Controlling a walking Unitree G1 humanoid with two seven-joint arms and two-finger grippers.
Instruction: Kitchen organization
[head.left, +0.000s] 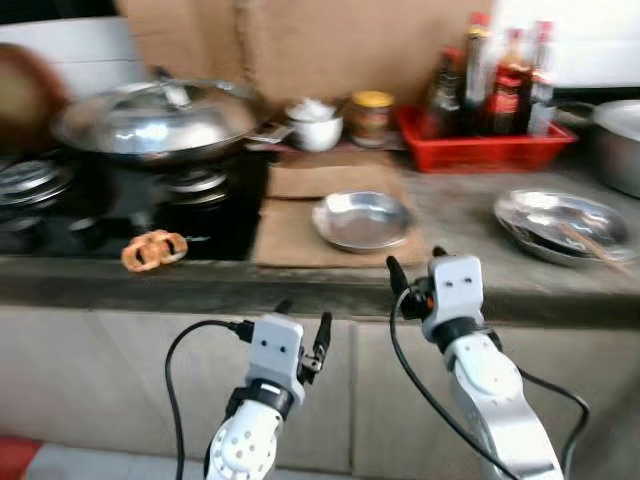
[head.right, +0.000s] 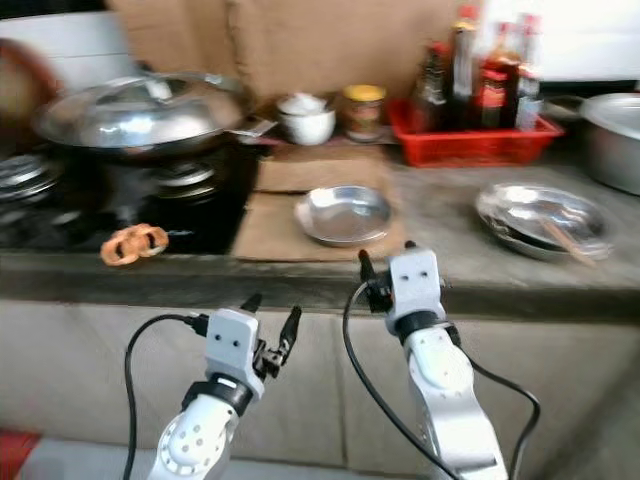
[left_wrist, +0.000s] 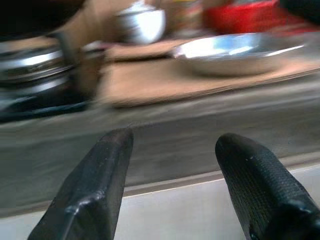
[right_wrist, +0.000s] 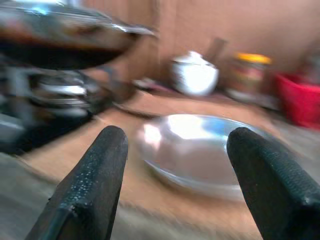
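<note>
Two grippers are raised in front of the counter edge (head.left: 300, 285), both with fingers spread wide and holding nothing. The right gripper (head.left: 412, 266) sits at the level of the counter's front lip, just short of a shallow steel dish (head.left: 362, 219) that rests on a sheet of brown cardboard (head.left: 300, 235). The left gripper (head.left: 304, 322) is lower, below the lip, facing the pale cabinet front (head.left: 120, 360). Behind the dish stand a white lidded bowl (head.left: 314, 126) and a yellow-capped jar (head.left: 371, 116). A red basket (head.left: 480, 150) holding several dark sauce bottles (head.left: 505, 85) sits further right against the wall. A second steel plate (head.left: 565, 226) lies well apart to the right, with what appear to be chopsticks across it, and part of a large metal pot (head.left: 620, 140) shows at the far right. Left of the cardboard is a black gas stove (head.left: 120, 210) carrying a wok under a steel lid (head.left: 155, 118). A pair of orange-handled scissors (head.left: 153, 250) lies at the stove's front edge. The counter lip stands between both grippers and the dish.
</note>
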